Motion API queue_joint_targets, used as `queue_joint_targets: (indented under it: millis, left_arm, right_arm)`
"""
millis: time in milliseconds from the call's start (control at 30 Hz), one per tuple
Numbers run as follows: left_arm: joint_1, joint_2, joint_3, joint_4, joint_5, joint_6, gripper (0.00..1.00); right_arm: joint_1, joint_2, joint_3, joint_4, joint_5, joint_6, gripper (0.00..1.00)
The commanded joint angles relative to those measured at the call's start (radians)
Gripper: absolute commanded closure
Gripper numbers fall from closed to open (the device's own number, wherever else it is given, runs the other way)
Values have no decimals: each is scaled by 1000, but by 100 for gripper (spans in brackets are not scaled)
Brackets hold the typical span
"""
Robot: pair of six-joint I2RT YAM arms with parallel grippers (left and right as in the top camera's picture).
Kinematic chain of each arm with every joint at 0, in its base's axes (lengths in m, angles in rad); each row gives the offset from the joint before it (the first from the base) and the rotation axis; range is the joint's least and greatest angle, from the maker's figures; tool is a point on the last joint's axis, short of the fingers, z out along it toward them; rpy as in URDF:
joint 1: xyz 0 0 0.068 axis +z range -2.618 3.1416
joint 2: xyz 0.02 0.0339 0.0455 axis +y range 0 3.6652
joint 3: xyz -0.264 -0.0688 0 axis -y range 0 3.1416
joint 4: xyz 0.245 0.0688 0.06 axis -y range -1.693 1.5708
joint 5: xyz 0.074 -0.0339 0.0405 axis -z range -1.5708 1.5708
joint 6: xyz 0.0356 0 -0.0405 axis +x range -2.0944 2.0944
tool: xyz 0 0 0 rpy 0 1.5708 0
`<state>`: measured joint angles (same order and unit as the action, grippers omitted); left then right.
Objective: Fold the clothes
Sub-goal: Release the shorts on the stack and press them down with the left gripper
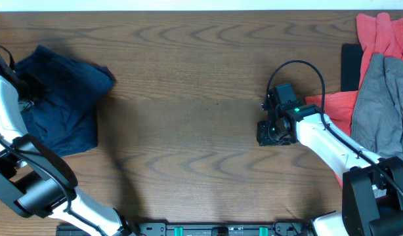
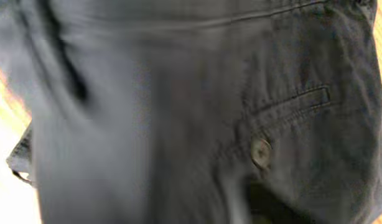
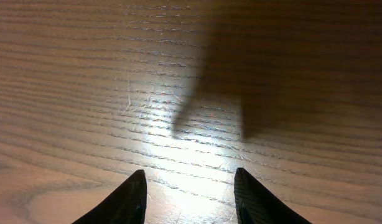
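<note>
- Soft navy-blue cloth shorts (image 1: 60, 98) lie bunched at the wooden table's (image 1: 188, 78) left, under the left hand (image 1: 27, 88) (grip cannot be told).
- The right hand (image 3: 190, 199), spread and empty, is well apart: a one-sided pull risks skewing them.

Open passage across middle of table (image 1: 188, 98); navy garment (image 1: 63, 98) heaped far left; red garment (image 1: 385, 33), grey garment (image 1: 379, 111) piled far right.

On the table (image 1: 188, 78), a garment (image 1: 60, 98) lies at nine o'clock and a heap of garments (image 1: 379, 92) at two o'clock, well apart.
</note>
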<state>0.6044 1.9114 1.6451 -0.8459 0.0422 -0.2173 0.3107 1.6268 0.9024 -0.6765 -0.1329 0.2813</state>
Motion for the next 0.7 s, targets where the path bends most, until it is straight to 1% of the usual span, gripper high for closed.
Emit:
queue_joint_targets:
  millis: [0, 100, 233, 300, 400, 500, 533, 567, 600, 633, 667]
  left_arm:
    - [10, 3, -5, -22, -46, -55, 2]
    - [23, -6, -5, -50, -51, -102, 2]
    - [45, -54, -4, -73, -51, -105, 2]
    - [52, -94, -4, -73, -47, -144, 2]
    - [51, -165, -4, -47, 31, -140, 1]
    - [51, -224, -4, -13, 99, -140, 7]
    - [51, -237, -4, -5, 108, -140, 16]
    - [51, -246, -4, -1, 108, -141, 42]
    - [51, -249, -4, -2, 108, -141, 61]
    - [51, -248, -4, -7, 108, -141, 75]
    - [51, -242, -5, -20, 105, -140, 82]
  right_arm:
    - [4, -19, 17, -1, 27, 10, 56]
    - [4, -19, 17, 0, 38, 9, 56]
    - [3, -19, 17, 2, 66, 10, 56]
    - [3, -19, 17, 3, 66, 10, 56]
    - [3, -19, 17, 8, 66, 10, 56]
    - [3, -19, 17, 11, 66, 10, 56]
    - [3, -19, 17, 11, 66, 10, 56]
    - [3, -19, 17, 11, 66, 10, 56]
    - [4, -19, 17, 11, 66, 10, 56]
    - [4, -19, 17, 11, 66, 10, 56]
    - [3, -19, 17, 11, 66, 10, 56]
